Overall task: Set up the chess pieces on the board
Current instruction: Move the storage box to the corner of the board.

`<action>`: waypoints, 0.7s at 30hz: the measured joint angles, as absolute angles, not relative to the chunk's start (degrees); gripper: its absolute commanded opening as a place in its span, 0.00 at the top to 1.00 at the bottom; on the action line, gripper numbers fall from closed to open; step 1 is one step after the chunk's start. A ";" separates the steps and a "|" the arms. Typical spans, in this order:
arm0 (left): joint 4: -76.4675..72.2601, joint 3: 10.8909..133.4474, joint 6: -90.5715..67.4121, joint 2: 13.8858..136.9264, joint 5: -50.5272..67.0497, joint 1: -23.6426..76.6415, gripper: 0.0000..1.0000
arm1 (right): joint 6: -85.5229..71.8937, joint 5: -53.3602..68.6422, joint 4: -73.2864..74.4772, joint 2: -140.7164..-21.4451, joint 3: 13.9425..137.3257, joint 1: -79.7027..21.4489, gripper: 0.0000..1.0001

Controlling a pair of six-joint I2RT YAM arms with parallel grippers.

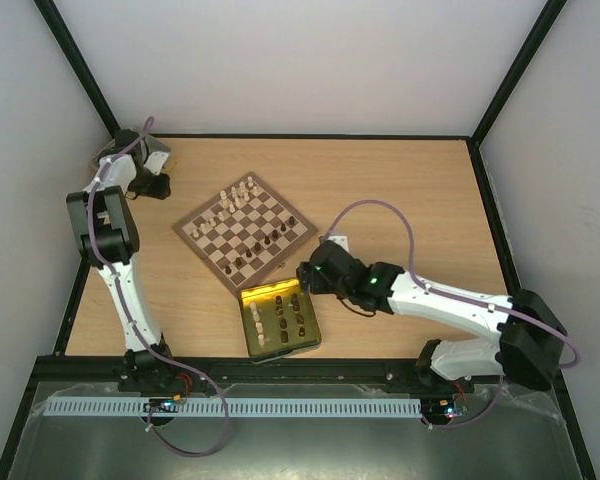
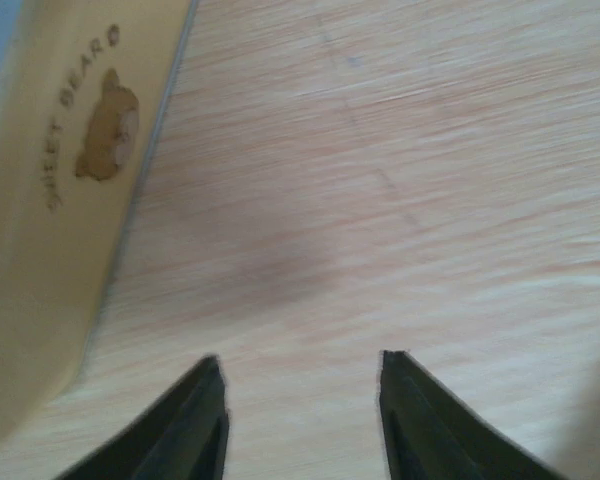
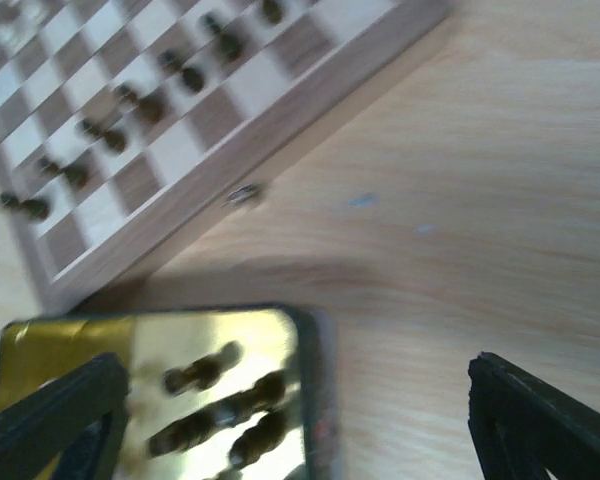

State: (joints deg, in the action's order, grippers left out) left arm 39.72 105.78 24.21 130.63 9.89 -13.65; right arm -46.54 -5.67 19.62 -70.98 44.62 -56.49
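The board (image 1: 245, 232) is laid flat on the worktop (image 1: 400, 190). Pale chess pieces (image 1: 238, 192) are stood along its far side and dark ones on its near side. More pieces are kept in the gold tin (image 1: 270, 294) just in front of the board. The right claw (image 3: 296, 362) is held wide apart and empty above the tin's edge, close to the board. The left claw (image 2: 300, 360) is parted too, with nothing in it, well left of the board. The pieces are judged light, hard, smooth and easily tipped. Each is best pinched at its thin middle.
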 measured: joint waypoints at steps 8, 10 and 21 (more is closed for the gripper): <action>35.07 93.60 24.23 119.28 15.31 -12.27 0.39 | -44.01 -2.87 19.40 -80.49 54.96 -66.43 0.39; 34.17 92.53 24.16 119.13 16.03 -12.29 0.39 | -43.75 -2.31 19.42 -81.89 56.95 -67.85 0.39; 31.55 86.39 23.90 119.13 16.82 -12.29 0.39 | -46.70 -7.53 25.98 -85.93 57.49 -69.12 0.34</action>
State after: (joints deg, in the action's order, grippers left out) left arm 31.55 86.39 23.90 119.13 16.82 -12.29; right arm -46.70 -7.53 25.98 -85.93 57.49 -69.12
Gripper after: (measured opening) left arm 0.609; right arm 0.670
